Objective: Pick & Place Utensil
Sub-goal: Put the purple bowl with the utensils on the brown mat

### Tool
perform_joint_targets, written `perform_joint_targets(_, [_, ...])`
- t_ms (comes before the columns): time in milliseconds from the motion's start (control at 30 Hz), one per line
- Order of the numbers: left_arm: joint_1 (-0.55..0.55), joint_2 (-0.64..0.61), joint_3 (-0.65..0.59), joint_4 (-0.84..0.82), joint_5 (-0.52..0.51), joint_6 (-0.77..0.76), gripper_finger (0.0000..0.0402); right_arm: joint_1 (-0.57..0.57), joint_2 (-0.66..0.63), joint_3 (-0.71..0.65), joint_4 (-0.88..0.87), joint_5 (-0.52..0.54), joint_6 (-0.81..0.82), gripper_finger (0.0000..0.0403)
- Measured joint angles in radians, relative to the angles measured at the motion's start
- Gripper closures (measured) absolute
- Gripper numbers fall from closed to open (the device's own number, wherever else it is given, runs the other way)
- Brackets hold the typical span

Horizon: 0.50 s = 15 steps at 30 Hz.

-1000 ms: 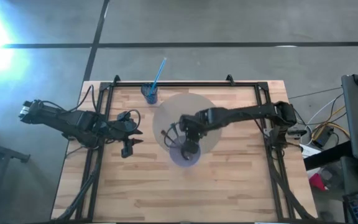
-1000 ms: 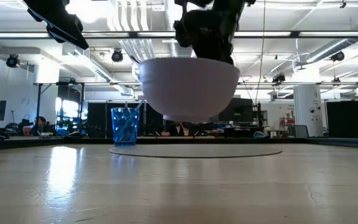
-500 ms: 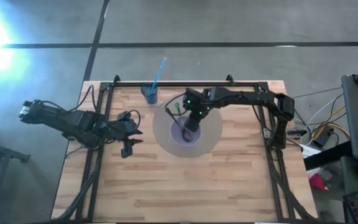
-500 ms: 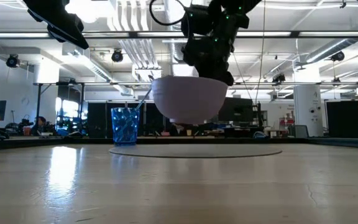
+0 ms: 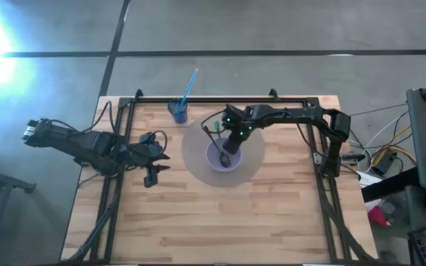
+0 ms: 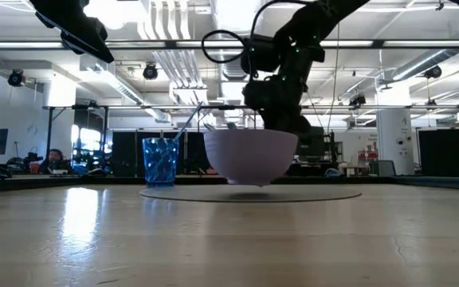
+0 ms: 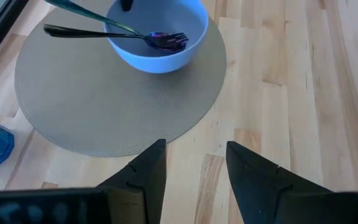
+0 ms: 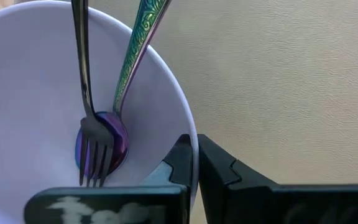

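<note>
The left gripper [image 5: 151, 164] waited over the desk's left side, level with the mat, its 2 fingers [image 7: 145, 168] spread with only bare wood between them. Near the rear edge stood a blue cup [image 5: 177, 111] holding a blue straw [image 5: 188, 87]. The round mat [image 5: 222, 148] lay at the desk's middle, and the pale bowl [image 6: 250, 155] sat just above or barely touching it; which, the low view did not settle. Inside lay a dark fork [image 8: 86, 93] and an iridescent spoon [image 8: 132, 59], handles leaning over the rim. The right gripper [image 8: 193, 163] pinched the bowl's wall, 1 finger inside and 1 outside. The utensils looked light, stiff and slick; a grip on a raised handle, away from the crossing, seemed safest.
</note>
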Motion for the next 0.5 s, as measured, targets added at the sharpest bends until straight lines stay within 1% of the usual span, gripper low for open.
perform_joint_targets(133, [0.000,0.000,0.000,0.000,0.000,0.000,0.0243,-0.009,0.000,-0.004,0.007,0.009,0.007,0.0394])
perform_joint_targets(300, [0.000,0.000,0.000,0.000,-0.017,0.000,0.0243,-0.021,0.000,-0.004,0.007,0.062,0.020,0.0394])
perform_joint_targets(400, [0.000,0.000,0.000,0.000,-0.026,0.000,0.0243,-0.024,0.000,-0.004,0.008,0.129,0.012,0.0394])
perform_joint_targets(500, [0.000,0.000,0.000,0.000,-0.026,0.000,0.0243,-0.028,0.000,-0.004,0.008,0.130,0.007,0.0394])
